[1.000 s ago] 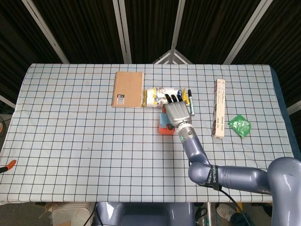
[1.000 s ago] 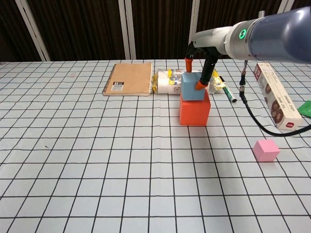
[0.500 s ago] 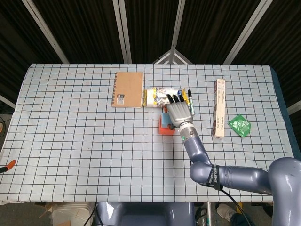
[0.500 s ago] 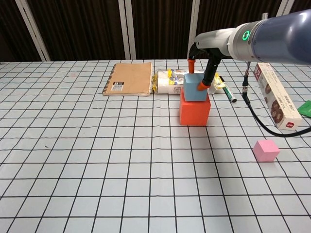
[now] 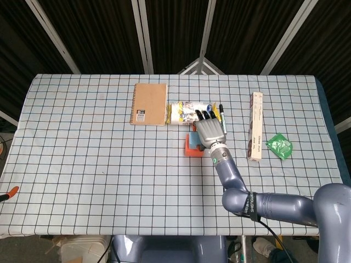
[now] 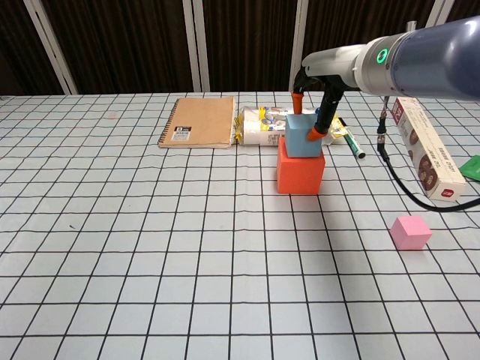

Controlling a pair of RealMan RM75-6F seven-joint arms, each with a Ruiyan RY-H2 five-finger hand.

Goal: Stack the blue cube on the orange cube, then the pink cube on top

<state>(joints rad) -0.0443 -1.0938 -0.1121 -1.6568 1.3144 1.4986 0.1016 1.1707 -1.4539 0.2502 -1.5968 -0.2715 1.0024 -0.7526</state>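
The blue cube (image 6: 304,136) sits on top of the orange cube (image 6: 300,171) in the middle of the table. My right hand (image 6: 309,116) holds it from above, one orange-tipped finger behind it and another pressed on its right front edge. In the head view the right hand (image 5: 208,131) covers the right part of the blue cube (image 5: 192,138), and the orange cube (image 5: 190,149) shows at its left. The pink cube (image 6: 410,232) lies alone on the cloth, nearer me and to the right. My left hand appears only at the left edge of the head view.
Behind the stack lie a brown notebook (image 6: 199,121), a snack packet (image 6: 261,125) and a marker pen (image 6: 352,144). A long carton (image 6: 421,148) and a green packet (image 6: 472,166) are at the right. The table's edges show in the head view.
The right hand has shifted the blue cube slightly right and down, so it now sits flatter on the orange cube. The pink cube has not moved.
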